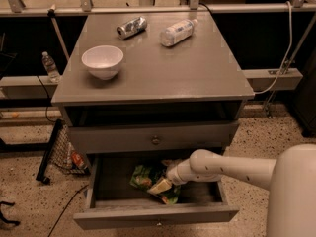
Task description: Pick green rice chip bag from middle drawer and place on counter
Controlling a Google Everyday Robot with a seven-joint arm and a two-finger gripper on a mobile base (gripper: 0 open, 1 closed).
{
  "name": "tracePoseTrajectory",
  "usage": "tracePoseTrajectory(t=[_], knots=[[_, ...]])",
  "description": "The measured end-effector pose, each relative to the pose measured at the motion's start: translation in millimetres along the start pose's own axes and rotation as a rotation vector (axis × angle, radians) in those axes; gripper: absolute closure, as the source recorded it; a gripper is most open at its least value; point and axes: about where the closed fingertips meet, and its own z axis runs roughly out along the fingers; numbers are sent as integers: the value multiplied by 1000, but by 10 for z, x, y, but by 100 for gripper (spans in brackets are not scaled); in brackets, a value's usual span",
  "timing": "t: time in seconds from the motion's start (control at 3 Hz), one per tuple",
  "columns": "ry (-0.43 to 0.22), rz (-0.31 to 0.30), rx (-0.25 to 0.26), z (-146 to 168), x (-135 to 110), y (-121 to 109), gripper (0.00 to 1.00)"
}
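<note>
The green rice chip bag point(144, 177) lies in the open middle drawer point(157, 216), left of centre on its grey floor. My gripper point(162, 185) reaches into the drawer from the right at the end of the white arm point(222, 168). It sits at the bag's right end, over it and touching or nearly touching it. Part of the bag is hidden under the gripper. The counter point(163, 63) is the grey cabinet top above. The drawer above, with a round knob point(155, 140), is closed.
On the counter stand a white bowl point(102, 60), a crushed can point(131, 27) and a clear plastic bottle point(176, 32) lying down. A small bottle point(49, 66) stands on a ledge at the left. A black wire basket point(61, 152) leans beside the cabinet.
</note>
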Motion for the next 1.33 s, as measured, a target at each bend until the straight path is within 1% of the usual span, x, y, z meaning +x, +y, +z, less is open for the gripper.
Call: tracePoseTrajectory(t=[0.33,1.0,1.33], knots=[[3,15,-4,32,49,-1,40],[2,14,-11,61,42,28,88],[2,13,-11,53,36,30,100]])
